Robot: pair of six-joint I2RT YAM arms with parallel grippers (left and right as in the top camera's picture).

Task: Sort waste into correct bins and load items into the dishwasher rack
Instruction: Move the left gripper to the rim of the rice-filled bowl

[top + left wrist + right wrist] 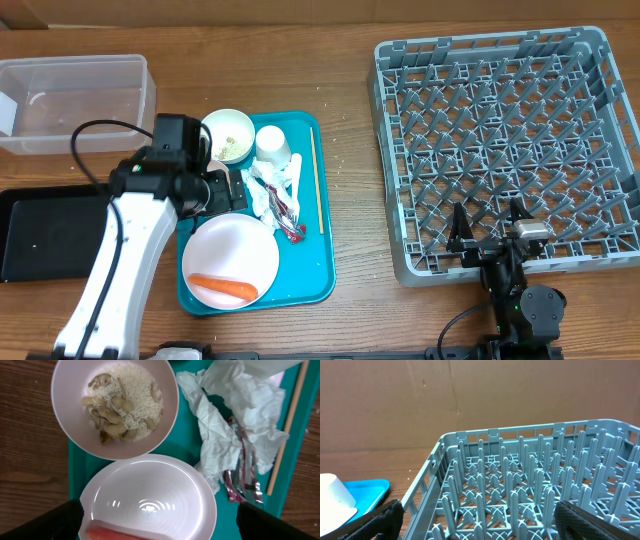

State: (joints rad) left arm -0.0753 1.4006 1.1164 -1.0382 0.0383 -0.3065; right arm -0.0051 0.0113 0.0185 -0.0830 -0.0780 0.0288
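Well, my left pincer hangs spread wide over the teal tray with nothing between its fingers. My right pincer is likewise agape and holding nothing, parked at the near edge of the dishwasher rack. Right beneath me sits the white plate with a carrot on its near side. Just beyond it is the pink bowl of rice scraps, and beside both is a crumpled napkin, a shiny wrapper half under it and a chopstick along the tray's right rim. I judge the napkin feather-light and soft; it will squash under my fingers, so I would pinch a raised fold near its middle and expect the wrapper to drag along. The carrot looks firm, smooth and prone to roll, so I would take it across its thickest part. Plate and bowl look stiff, glossy and slippery; only the rim offers a hold, and the bowl would spill if tipped. The clear bin and black bin wait to my left on the table.
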